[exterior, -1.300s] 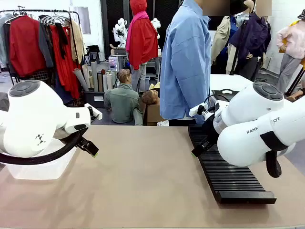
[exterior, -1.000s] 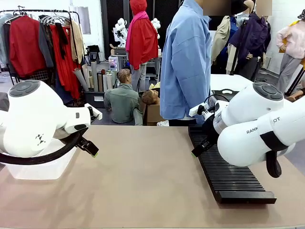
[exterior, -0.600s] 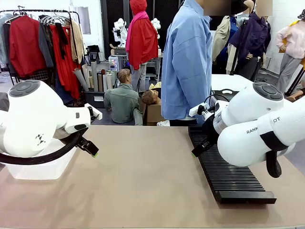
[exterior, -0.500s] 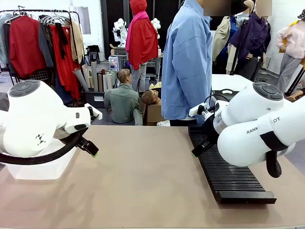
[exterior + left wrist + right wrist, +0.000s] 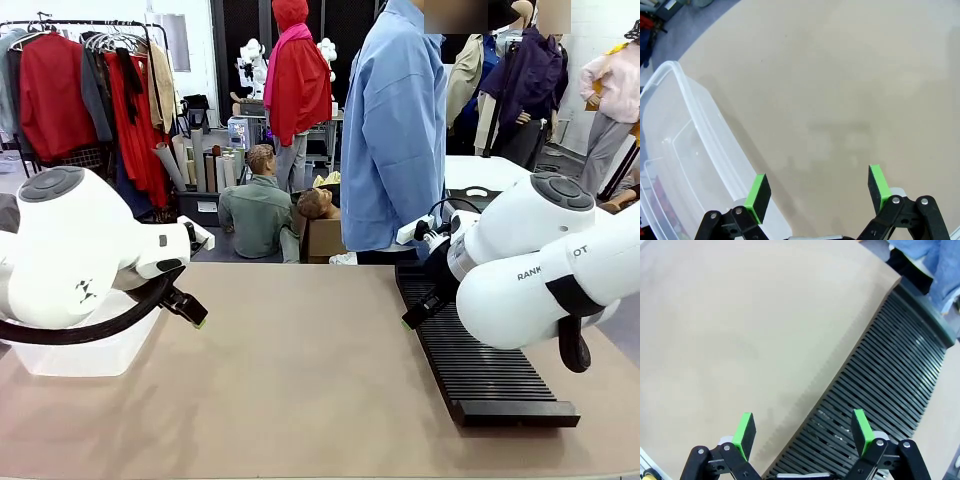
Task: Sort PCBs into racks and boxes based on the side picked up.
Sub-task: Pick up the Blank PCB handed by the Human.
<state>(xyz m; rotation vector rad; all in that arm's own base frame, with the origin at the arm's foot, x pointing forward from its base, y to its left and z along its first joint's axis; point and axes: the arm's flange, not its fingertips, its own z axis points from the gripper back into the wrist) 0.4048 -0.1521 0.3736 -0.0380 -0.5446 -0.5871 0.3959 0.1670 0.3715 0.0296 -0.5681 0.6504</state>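
Clear box (image 5: 90,355) left, black slotted rack (image 5: 490,370) right

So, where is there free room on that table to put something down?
The whole middle of the table is bare, between the clear tub and the slotted rack. It's tight at both sides, where the left fingers and right fingers hang open.

A tan tabletop (image 5: 300,390) is stretching across the foreground. Beyond it, red and grey garments (image 5: 50,95) are hanging from a clothes rail (image 5: 70,22) at the left. A cardboard box (image 5: 322,240) is sitting past the far edge.
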